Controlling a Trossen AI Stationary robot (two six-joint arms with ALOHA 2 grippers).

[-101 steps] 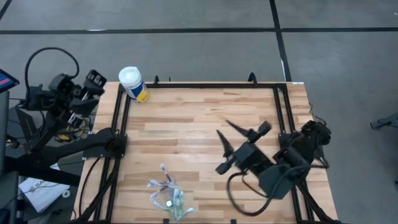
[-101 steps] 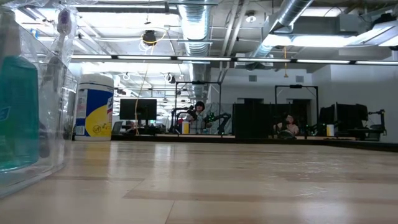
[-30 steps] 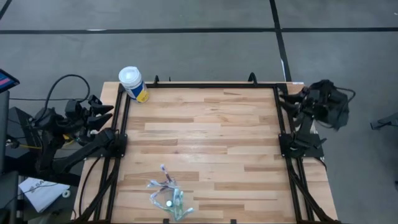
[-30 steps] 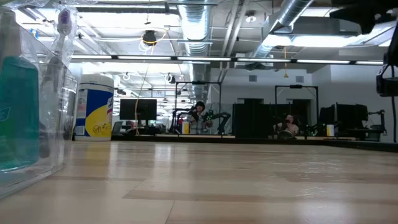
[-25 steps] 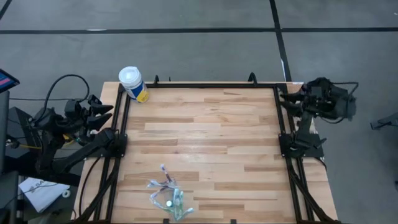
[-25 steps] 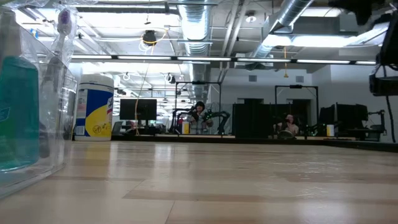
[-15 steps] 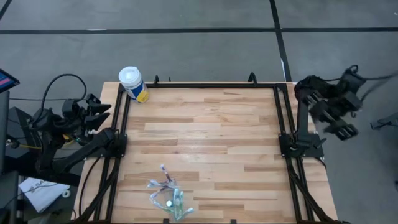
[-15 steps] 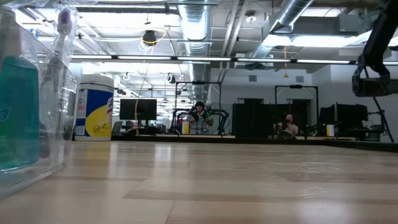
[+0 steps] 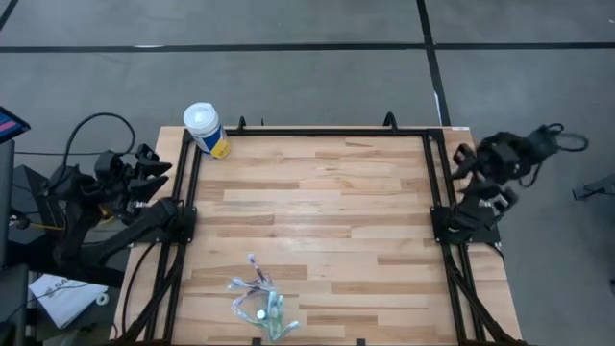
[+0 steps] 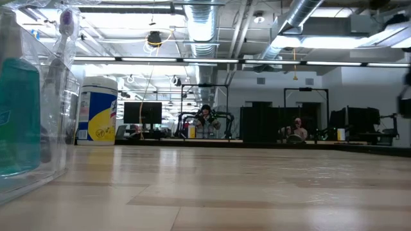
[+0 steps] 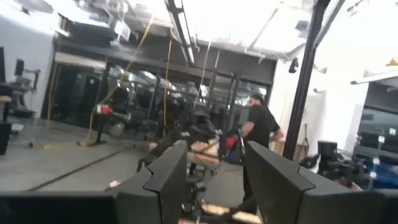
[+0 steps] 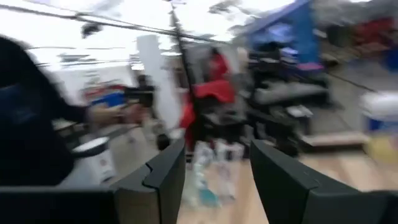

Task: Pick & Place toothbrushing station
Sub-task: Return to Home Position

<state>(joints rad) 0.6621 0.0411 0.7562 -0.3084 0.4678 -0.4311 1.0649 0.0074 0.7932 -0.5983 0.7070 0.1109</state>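
Where the toothbrushing station (image 9: 261,308) lies: well apart, nearer the left hand (image 11: 214,149).
Left hand: held partly open.
Right hand (image 12: 217,146): held partly open.

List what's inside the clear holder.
The holder has toothbrushes fanning out and tubes beside them. The low view shows a teal tube and a purple-headed brush. The overlap hides the exact count and the holder's floor.

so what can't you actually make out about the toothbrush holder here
1. High view: the transparent holder is too small to count its contents.
2. Low view: the left edge cuts it off; only a teal tube and a purple toothbrush head show.
3. Left wrist view: holder out of frame.
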